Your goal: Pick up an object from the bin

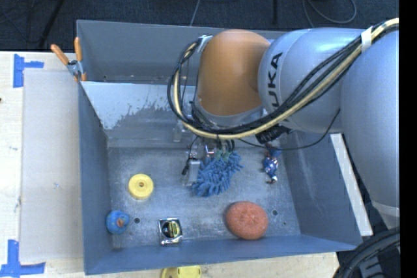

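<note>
Near the middle of the bin [150,159], the gripper [206,157] is hanging low over the far edge of a blue shaggy mop head [215,178]. I cannot tell whether it is clenching or released. Lifting is not yet happening.

The arm [326,81] comes in from the right and bends downward. Its orange wrist cover [228,71] faces up, and black and yellow cables [177,97] loop around it. The gripper [203,158] hangs just under this cover, pointing down.
</note>
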`<state>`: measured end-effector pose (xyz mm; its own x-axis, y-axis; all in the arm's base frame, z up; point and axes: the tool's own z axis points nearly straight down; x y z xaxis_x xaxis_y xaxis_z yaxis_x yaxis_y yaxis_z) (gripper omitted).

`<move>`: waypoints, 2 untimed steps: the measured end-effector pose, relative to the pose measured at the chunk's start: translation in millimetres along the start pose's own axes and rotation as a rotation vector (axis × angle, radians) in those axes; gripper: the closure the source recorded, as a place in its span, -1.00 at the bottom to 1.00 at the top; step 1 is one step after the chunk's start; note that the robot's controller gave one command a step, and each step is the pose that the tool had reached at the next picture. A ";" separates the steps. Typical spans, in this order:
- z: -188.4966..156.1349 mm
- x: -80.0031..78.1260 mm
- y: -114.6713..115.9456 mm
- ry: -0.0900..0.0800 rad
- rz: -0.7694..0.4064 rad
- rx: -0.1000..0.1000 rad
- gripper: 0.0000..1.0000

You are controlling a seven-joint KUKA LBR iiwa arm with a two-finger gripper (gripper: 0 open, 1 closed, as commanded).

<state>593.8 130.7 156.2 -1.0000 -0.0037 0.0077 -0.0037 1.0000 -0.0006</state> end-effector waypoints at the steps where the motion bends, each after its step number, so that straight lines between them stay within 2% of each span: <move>1: -5.1 -1.4 -0.6 -0.007 0.003 -0.001 -1.00; 2: 25.1 -8.4 -31.6 -0.011 -0.076 -0.002 -1.00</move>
<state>602.1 99.2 131.0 -0.9968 -0.0793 -0.0038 -0.0793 0.9968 0.0018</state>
